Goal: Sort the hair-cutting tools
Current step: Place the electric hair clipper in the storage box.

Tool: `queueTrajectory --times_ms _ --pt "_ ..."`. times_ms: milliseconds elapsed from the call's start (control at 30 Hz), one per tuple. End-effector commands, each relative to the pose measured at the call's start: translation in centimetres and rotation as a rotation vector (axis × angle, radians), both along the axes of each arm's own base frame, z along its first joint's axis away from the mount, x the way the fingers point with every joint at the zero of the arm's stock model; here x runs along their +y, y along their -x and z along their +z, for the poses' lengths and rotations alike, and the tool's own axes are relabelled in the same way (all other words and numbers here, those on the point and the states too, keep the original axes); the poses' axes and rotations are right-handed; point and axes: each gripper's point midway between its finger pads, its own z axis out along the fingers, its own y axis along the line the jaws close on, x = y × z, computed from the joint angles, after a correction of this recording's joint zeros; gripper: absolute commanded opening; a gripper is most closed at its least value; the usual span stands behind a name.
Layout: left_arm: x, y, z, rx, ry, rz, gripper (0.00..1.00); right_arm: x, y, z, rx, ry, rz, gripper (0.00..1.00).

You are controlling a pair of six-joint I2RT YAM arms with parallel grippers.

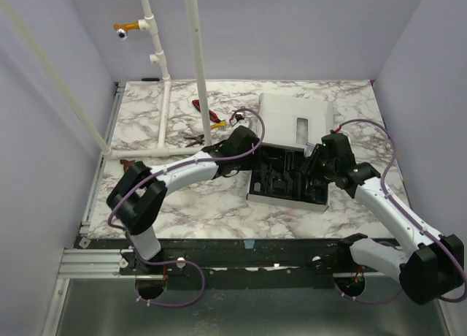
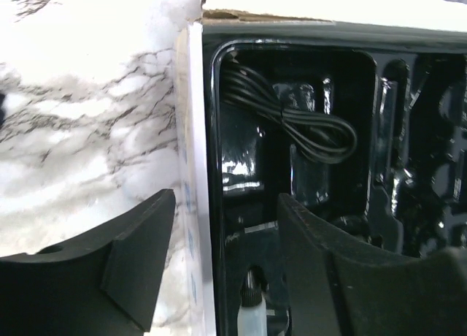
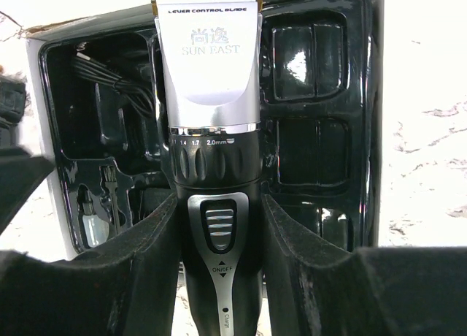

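A slim black clipper with a silver blade end (image 3: 211, 95) is upright between the fingers of my right gripper (image 3: 219, 219), which is shut on its black body just above the black moulded tray (image 3: 321, 139). In the top view that gripper (image 1: 315, 164) hangs over the tray's right half. My left gripper (image 2: 226, 226) is open and holds nothing. It straddles the tray's left rim (image 2: 211, 131), at the tray's left end (image 1: 252, 150). A coiled black cable (image 2: 306, 128) lies in the compartment ahead, with a small clear bottle (image 2: 252, 318) below it.
The tray sits in a white box whose lid (image 1: 295, 120) lies open behind it. Red- and yellow-handled hand tools (image 1: 208, 117) lie at the back by a white pipe frame (image 1: 197, 58). A small reddish-brown piece (image 1: 125, 163) is at the left edge.
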Motion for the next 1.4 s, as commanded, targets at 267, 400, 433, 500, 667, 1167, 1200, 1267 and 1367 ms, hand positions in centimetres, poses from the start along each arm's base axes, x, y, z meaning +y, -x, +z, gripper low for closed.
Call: queueTrajectory --times_ms 267,400,433,500,667,1167,1200,1267,1367 --pt "5.2 6.8 2.8 -0.051 0.079 0.026 0.64 1.2 -2.7 0.4 -0.016 0.109 0.048 0.01" --pt "6.4 8.1 2.8 -0.071 0.107 0.038 0.64 2.2 -3.0 -0.8 0.004 0.134 0.046 0.01" --pt "6.7 8.4 2.8 -0.075 0.109 0.041 0.64 2.4 -3.0 -1.3 0.010 0.141 0.043 0.01" --pt "7.3 8.7 2.7 -0.070 0.106 0.056 0.64 2.7 -3.0 -2.2 0.021 0.153 0.035 0.01" --pt "8.5 9.4 2.1 -0.061 0.081 0.078 0.64 2.0 -3.2 -3.6 0.029 0.178 -0.017 0.01" --pt "9.0 9.7 0.6 -0.033 0.050 0.089 0.64 1.7 -3.5 -6.4 0.069 0.221 -0.031 0.01" --pt "8.9 9.7 0.5 -0.032 0.048 0.087 0.64 1.7 -3.5 -6.3 0.068 0.218 -0.030 0.01" --pt "8.8 9.7 0.4 -0.028 0.045 0.085 0.64 1.8 -3.4 -6.4 0.072 0.217 -0.021 0.01" --pt "8.7 9.7 0.2 -0.024 0.040 0.083 0.64 1.9 -3.3 -6.3 0.072 0.212 -0.015 0.05"
